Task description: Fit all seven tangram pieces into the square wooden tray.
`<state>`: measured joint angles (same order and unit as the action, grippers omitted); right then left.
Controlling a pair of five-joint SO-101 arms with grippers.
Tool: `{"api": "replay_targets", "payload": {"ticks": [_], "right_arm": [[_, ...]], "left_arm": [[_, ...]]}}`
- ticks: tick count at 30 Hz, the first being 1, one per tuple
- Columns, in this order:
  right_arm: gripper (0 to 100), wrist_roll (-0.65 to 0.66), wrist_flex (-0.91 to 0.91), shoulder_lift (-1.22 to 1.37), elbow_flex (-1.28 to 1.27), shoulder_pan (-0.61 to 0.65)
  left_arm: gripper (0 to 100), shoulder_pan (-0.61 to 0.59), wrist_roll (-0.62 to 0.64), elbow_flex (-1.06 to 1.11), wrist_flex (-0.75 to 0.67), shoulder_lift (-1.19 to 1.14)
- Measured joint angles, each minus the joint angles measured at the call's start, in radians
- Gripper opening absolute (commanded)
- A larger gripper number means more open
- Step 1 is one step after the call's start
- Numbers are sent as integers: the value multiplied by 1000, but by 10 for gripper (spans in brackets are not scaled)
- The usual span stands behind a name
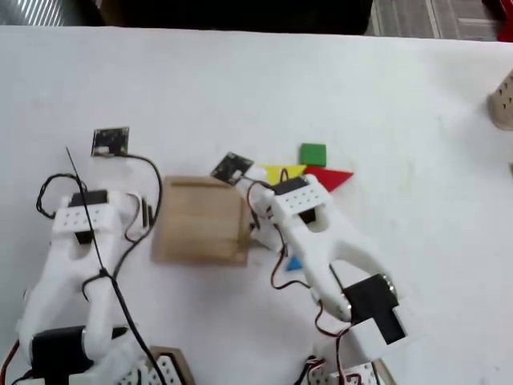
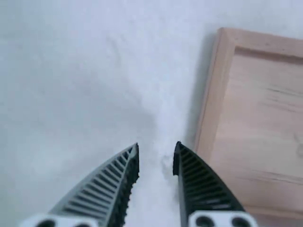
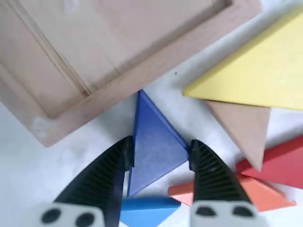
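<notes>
The square wooden tray [image 1: 200, 220] lies empty between the two arms. My right gripper [image 3: 159, 150] is shut on a dark blue triangle [image 3: 154, 142] that lies on the table with its tip against the tray's rim [image 3: 156, 66]. Around it lie a yellow triangle [image 3: 251, 80], a tan triangle [image 3: 246, 127], a red piece [image 3: 279, 163], an orange piece [image 3: 227, 191] and a light blue piece [image 3: 147, 208]. From above I see a green square [image 1: 313, 154], the yellow triangle [image 1: 284, 172] and a red triangle [image 1: 330, 178]. My left gripper [image 2: 156, 153] is open over bare table beside the tray's edge [image 2: 210, 104].
A pale wooden object [image 1: 503, 100] stands at the far right edge of the white table [image 1: 240, 88]. Cables loop around both arms, and a wooden block [image 1: 172, 365] sits by the left arm's base.
</notes>
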<state>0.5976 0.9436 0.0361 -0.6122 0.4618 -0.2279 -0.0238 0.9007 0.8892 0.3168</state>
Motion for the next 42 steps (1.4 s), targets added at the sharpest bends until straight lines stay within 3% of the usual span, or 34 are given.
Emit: {"api": "replay_targets", "payload": {"ticks": [10, 16, 22, 29, 34, 38, 42], "right_arm": [[53, 0, 20, 0, 12, -52], [53, -2, 170, -77, 86, -72], [55, -147, 288, -184, 189, -64], [56, -404, 272, -196, 219, 130], [57, -606, 138, -109, 221, 276], [85, -646, 23, -2, 221, 325], [214, -652, -9, 68, 232, 362]], "left_arm": [[137, 0, 0, 0, 0, 0], [137, 0, 0, 0, -18, 0], [137, -6, 0, 0, -21, 0], [137, -95, 41, 0, -41, 0], [137, -130, 124, 0, -60, 0], [137, -130, 132, 0, -60, 0], [137, -130, 132, 0, -60, 0]]}}
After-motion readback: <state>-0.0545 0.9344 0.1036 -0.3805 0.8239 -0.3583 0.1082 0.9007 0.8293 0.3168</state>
